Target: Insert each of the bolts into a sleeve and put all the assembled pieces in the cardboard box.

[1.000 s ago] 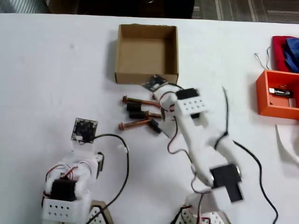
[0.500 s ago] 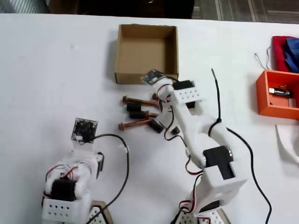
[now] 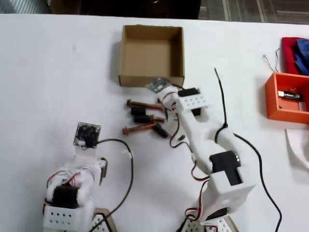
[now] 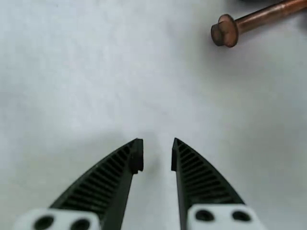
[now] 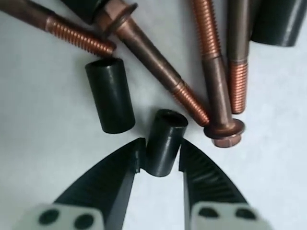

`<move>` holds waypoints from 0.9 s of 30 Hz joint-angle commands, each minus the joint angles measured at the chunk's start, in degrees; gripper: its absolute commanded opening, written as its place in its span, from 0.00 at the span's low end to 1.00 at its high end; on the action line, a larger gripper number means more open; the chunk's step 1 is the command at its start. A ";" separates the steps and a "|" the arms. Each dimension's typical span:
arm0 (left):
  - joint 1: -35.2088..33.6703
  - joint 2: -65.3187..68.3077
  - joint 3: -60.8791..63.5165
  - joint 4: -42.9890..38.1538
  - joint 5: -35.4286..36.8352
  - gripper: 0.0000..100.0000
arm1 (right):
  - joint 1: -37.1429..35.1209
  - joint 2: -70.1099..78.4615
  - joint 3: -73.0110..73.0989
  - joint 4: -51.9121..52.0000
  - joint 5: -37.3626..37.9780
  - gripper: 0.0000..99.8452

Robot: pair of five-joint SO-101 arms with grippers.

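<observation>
Right claw nipped on a sleeve; left claw slightly parted, empty.
The sleeve sits between the right tips, with bolts fanned just beyond it and a second sleeve beside. It looks light, stiff and smooth, so it may roll or squirt out. Best pinched mid-barrel, bore kept free. Bolts look heavier; hold by the plain shank. The tips mask the sleeve's near end, and how firm the grip is stays unclear.
</observation>
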 commanded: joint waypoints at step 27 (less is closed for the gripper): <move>0.53 -0.88 1.19 -0.18 0.35 0.12 | 0.57 4.35 -1.93 -0.40 -0.18 0.02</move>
